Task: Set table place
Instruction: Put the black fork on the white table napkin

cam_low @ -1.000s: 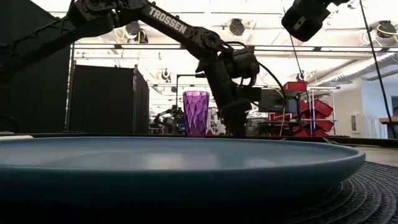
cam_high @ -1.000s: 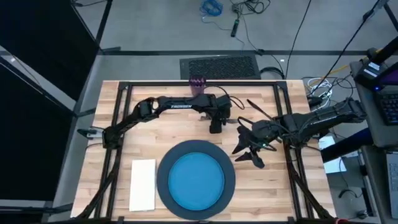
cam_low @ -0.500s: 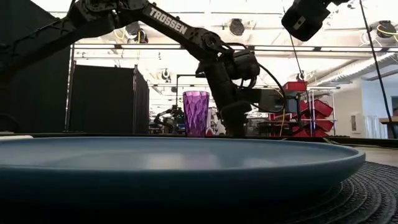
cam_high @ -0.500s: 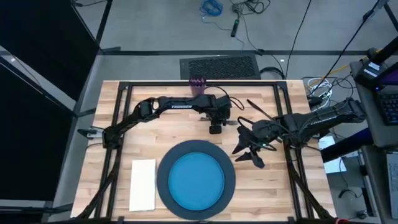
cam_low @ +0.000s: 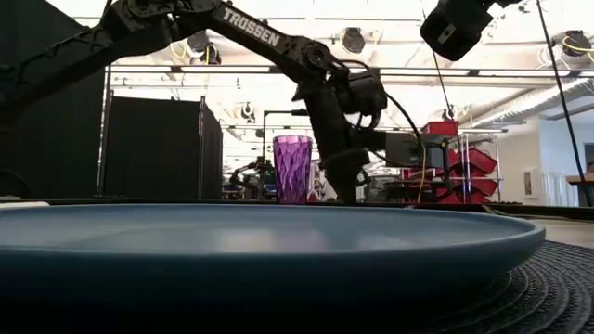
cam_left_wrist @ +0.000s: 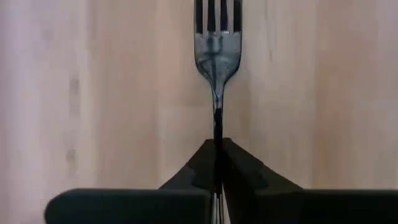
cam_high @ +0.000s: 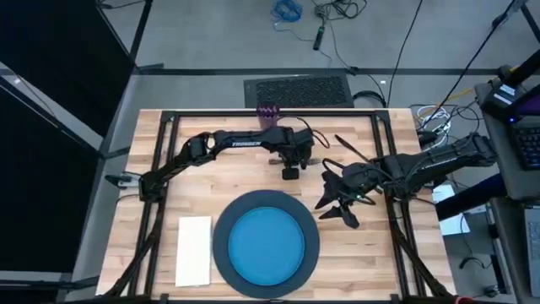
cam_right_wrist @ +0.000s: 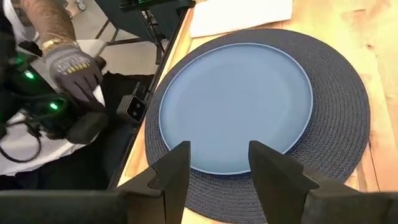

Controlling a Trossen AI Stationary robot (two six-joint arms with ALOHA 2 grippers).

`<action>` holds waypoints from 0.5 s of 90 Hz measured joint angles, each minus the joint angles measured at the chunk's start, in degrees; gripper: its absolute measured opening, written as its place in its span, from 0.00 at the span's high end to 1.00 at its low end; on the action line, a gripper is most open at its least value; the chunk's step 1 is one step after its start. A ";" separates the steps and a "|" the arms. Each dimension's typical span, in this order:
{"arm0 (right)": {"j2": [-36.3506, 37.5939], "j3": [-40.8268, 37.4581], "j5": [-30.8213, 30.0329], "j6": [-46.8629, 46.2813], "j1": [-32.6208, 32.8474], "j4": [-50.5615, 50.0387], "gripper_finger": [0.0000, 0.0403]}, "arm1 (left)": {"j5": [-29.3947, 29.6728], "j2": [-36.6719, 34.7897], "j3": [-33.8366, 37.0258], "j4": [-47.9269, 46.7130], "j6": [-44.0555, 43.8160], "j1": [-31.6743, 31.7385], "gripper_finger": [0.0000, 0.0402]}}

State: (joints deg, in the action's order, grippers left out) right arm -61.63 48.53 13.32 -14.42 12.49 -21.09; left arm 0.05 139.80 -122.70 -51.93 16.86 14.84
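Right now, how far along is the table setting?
Looks done: the blue plate sits on the dark charger, with the white napkin beside it. In hand: the left gripper is shut on the fork above the table, behind the plate. Left: placing that fork; the purple cup stands at the far edge. The right gripper hangs open near the plate. No knife or spoon can be made out.
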 joint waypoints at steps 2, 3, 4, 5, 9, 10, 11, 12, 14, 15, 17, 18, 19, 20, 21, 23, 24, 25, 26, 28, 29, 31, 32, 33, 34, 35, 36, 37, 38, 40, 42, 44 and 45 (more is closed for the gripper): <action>0.00 0.00 0.00 0.08 0.00 0.14 0.63 | 0.16 -0.30 -0.62 -1.58 -0.02 -0.12 1.00; 0.00 0.00 0.00 0.09 0.00 0.27 0.63 | 0.26 -0.47 -0.88 -2.55 -0.03 -0.22 1.00; 0.00 0.00 0.00 0.09 -0.02 0.43 0.63 | 0.38 -0.60 -1.16 -3.43 -0.05 -0.32 1.00; 0.00 0.00 0.00 0.09 -0.03 0.63 0.63 | 0.54 -0.69 -1.43 -4.24 -0.06 -0.41 1.00; 0.00 0.00 0.01 0.11 -0.07 1.20 0.63 | 0.85 -0.96 -2.38 -5.31 -0.06 -0.77 1.00; 0.00 0.01 0.00 0.11 -0.10 1.24 0.63 | 0.88 -1.00 -2.63 -5.41 -0.06 -0.82 1.00; 0.01 0.02 0.00 0.11 -0.11 1.24 0.63 | 0.88 -1.01 -2.88 -5.61 -0.08 -0.93 1.00; 0.02 0.02 0.00 0.11 -0.11 1.23 0.63 | 0.87 -1.06 -3.13 -5.98 -0.09 -1.04 1.00; 0.02 0.06 0.00 0.11 -0.11 1.06 0.63 | 0.86 -1.30 -3.52 -7.36 -0.24 -1.19 1.00; 0.02 0.09 0.00 0.11 -0.11 0.95 0.63 | 0.86 -1.45 -3.61 -8.20 -0.39 -1.24 1.00; 0.07 0.18 0.00 0.11 -0.11 0.83 0.63 | 0.86 -1.68 -3.75 -10.23 -0.83 -1.38 1.00; 0.09 0.24 0.00 0.11 -0.11 0.82 0.63 | 0.86 -1.76 -3.85 -11.19 -1.14 -1.43 1.00; 0.11 0.30 0.00 0.11 -0.11 0.87 0.63 | 0.87 -1.84 -3.94 -11.84 -1.29 -1.48 1.00; 0.13 0.36 0.00 0.11 -0.11 0.95 0.63 | 0.88 -1.91 -4.04 -12.35 -1.41 -1.53 1.00; 0.15 0.43 0.00 0.11 -0.11 1.05 0.63 | 0.86 -1.97 -4.17 -12.57 -1.47 -1.55 1.00; 0.28 0.50 0.00 0.11 -0.11 1.29 0.63 | 0.81 -2.00 -4.50 -12.83 -1.57 -1.63 1.00; 0.38 0.50 -0.02 0.11 -0.11 1.38 0.63 | 0.81 -2.09 -4.63 -13.09 -1.61 -1.66 1.00; 0.47 0.50 -0.02 0.10 -0.11 1.37 0.63 | 0.80 -2.21 -4.74 -13.53 -1.75 -1.68 1.00; 0.56 0.50 -0.02 0.08 -0.11 1.32 0.63 | 0.78 -2.36 -4.82 -14.12 -1.98 -1.71 1.00; 0.68 0.50 -0.02 -0.13 -0.11 1.19 0.63 | 0.77 -2.75 -4.82 -16.26 -2.62 -1.79 1.00; 0.74 0.50 -0.02 -0.29 -0.11 1.19 0.63 | 0.75 -2.95 -4.81 -17.59 -2.88 -1.81 1.00; 0.83 0.51 0.00 -0.49 -0.11 1.34 0.63 | 0.68 -3.20 -4.80 -20.02 -3.15 -1.90 1.00; 0.94 0.52 0.00 -0.65 -0.11 1.39 0.63 | 0.58 -3.37 -4.80 -20.89 -3.47 -1.94 1.00; 1.04 0.52 0.00 -0.83 -0.11 1.38 0.63 | 0.46 -3.51 -4.80 -21.55 -3.78 -1.98 1.00; 1.14 0.52 -0.01 -1.01 -0.11 1.34 0.63 | 0.30 -3.63 -4.80 -21.93 -4.11 -2.03 1.00; 1.22 0.52 -0.03 -1.12 -0.11 1.24 0.63 | 0.10 -3.78 -4.80 -22.26 -4.33 -2.06 1.00; 1.28 0.52 -0.04 -1.22 -0.11 1.13 0.63 | -0.14 -3.94 -4.80 -22.60 -4.52 -2.10 1.00; 1.33 0.52 -0.04 -1.34 -0.11 1.02 0.63 | -0.44 -4.07 -4.80 -23.00 -4.63 -2.17 1.00; 1.38 0.52 -0.04 -1.49 -0.11 0.97 0.63 | -0.75 -4.22 -4.80 -23.49 -4.87 -2.23 1.00; 1.45 0.52 -0.04 -1.66 -0.11 1.02 0.63 | -1.32 -4.51 -4.80 -24.80 -5.53 -2.38 1.00; 1.53 0.53 -0.02 -1.69 -0.04 1.25 0.63 | -1.66 -4.84 -4.69 -26.03 -6.08 -2.61 1.00; 1.65 0.55 -0.03 -1.73 0.14 1.32 0.63 | -1.63 -5.27 -4.47 -26.78 -6.67 -2.87 1.00; 1.74 0.55 -0.05 -1.76 0.24 1.29 0.63 | -1.63 -5.52 -4.38 -26.88 -6.95 -3.00 1.00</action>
State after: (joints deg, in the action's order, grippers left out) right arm -59.89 49.08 13.27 -16.18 12.73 -19.80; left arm -1.58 134.27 -127.08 -78.81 9.91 11.83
